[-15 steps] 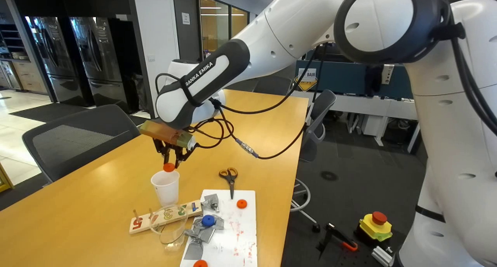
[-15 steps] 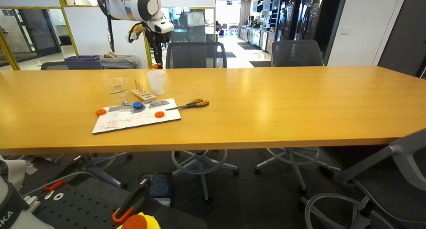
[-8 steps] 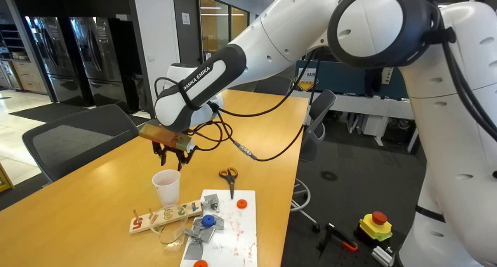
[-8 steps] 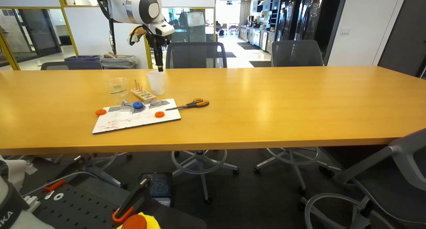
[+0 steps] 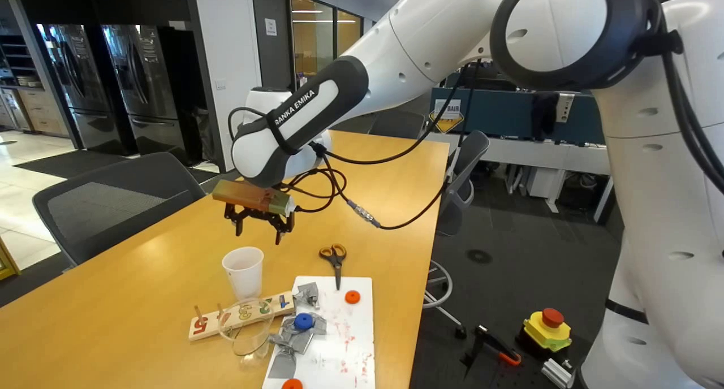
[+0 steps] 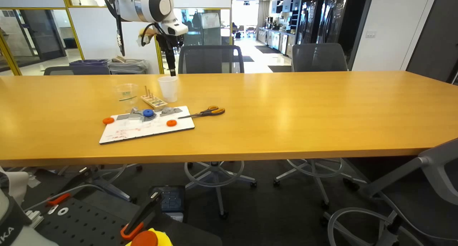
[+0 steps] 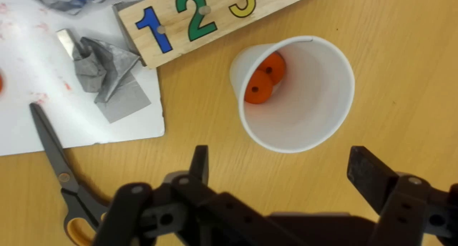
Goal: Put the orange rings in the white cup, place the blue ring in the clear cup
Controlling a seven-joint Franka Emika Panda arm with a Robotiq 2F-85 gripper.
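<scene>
My gripper (image 7: 279,149) stands open, its jaws wide apart with nothing between them, above and slightly to one side of the white cup (image 7: 304,96). Inside that upright cup, two orange rings (image 7: 258,87) lie overlapping at the bottom. In both exterior views, two more orange rings lie apart: one on the whiteboard (image 5: 352,297), another at its end (image 6: 108,121). The blue ring (image 5: 304,321) rests on crumpled grey tape on the board. Beside the board stands the clear cup (image 5: 249,335), see-through and faint, out of the wrist view.
A wooden number board with pegs (image 5: 243,316) lies close to both cups. Scissors with orange handles (image 5: 334,259) reach onto the whiteboard (image 5: 339,349). Chairs (image 6: 211,58) stand along the far table edge.
A second ago an orange ring was between the fingers over the white cup. The jaws then opened and the ring left them. Since then the gripper has risen slightly and shifted sideways.
</scene>
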